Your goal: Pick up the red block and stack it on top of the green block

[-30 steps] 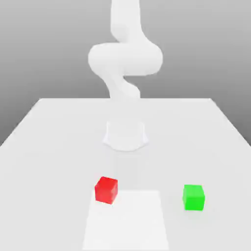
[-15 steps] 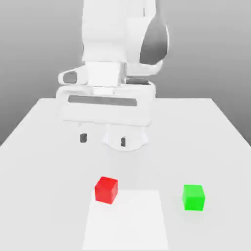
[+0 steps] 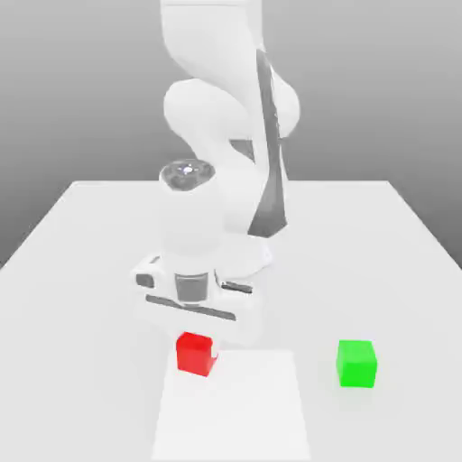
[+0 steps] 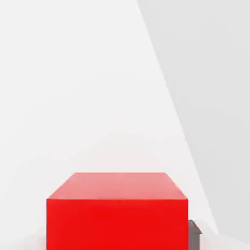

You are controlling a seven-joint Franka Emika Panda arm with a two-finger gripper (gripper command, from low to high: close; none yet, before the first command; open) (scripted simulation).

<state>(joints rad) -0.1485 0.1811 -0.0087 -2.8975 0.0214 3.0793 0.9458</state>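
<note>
Lower left of center, exterior view: gripper (image 3: 196,347) clamped on red block (image 3: 195,354), at far-left corner of white patch (image 3: 231,406). Green block (image 3: 356,364) lower right of frame, on table (image 3: 81,316), well apart. Hand view: red block close up, dark fingertip pad (image 4: 194,235) against its side.

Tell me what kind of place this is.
Most likely a simulated robot workspace: a plain white table before a blank grey backdrop, one robot arm, and two plain cubes, red and green.
</note>
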